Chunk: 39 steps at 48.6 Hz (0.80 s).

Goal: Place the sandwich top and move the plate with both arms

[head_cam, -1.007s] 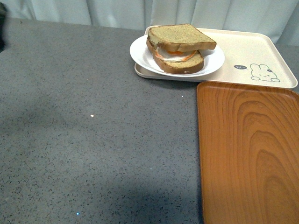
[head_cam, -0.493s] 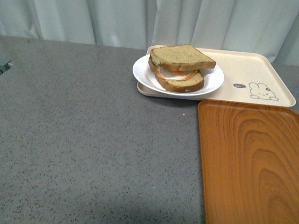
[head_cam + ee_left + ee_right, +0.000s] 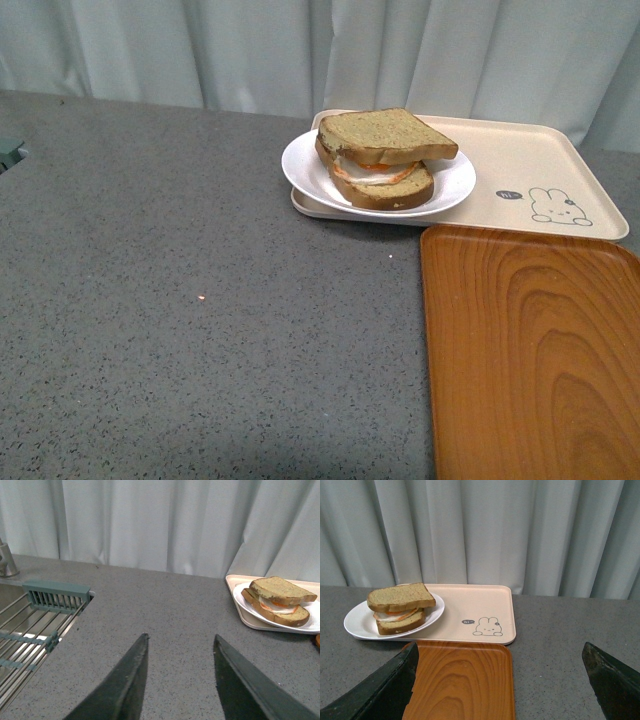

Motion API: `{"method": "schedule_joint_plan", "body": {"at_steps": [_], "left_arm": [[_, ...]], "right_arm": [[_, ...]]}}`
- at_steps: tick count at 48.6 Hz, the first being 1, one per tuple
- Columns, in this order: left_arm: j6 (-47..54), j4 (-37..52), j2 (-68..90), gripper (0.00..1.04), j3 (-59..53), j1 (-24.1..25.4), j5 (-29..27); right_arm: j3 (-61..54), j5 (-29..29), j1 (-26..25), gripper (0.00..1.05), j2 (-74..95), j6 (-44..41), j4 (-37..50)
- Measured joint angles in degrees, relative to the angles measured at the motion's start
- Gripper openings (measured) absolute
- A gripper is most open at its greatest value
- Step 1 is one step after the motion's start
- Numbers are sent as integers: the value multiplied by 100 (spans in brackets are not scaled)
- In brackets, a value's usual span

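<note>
**Inspector A:** Nearest us, we note the left pincer (image 3: pixel 180 680) with its dark fingers spread and nothing between them, poised high above the speckled grey worktop (image 3: pixel 200 320). We find the right pincer (image 3: pixel 500 680) likewise released, splayed wider, above the orange-brown wood-grain tray (image 3: pixel 457 680). Neither appears in the front view.

**Inspector B:** Agreed. We judge both hang back and empty because the stacking is done: the thick tan-brown sandwich top (image 3: pixel 388 135) already lies on the lower bread slice (image 3: pixel 390 190), with fried egg (image 3: pixel 365 172) between them, slightly skewed.

**Inspector A:** Beyond the wooden tray, we see the round white shallow plate (image 3: pixel 300 165) carrying that stack. It sits on the near-left corner of the cream rectangular rabbit tray (image 3: pixel 530 165), overhanging its edge.

**Inspector B:** We judge that overhang offers one rim for gripping; moving the plate is already done.
</note>
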Motion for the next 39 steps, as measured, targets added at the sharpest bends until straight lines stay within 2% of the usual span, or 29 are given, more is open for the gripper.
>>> {"method": "schedule_joint_plan", "body": {"at_steps": [10, 17, 20, 39], "left_arm": [[0, 0, 0, 79, 0, 0, -2], [4, 0, 0, 100, 0, 0, 0], [9, 0, -2, 98, 0, 0, -2], [9, 0, -2, 98, 0, 0, -2]], "right_arm": [[0, 0, 0, 96, 0, 0, 0], [0, 0, 0, 96, 0, 0, 0], [0, 0, 0, 96, 0, 0, 0], [0, 0, 0, 96, 0, 0, 0]]}}
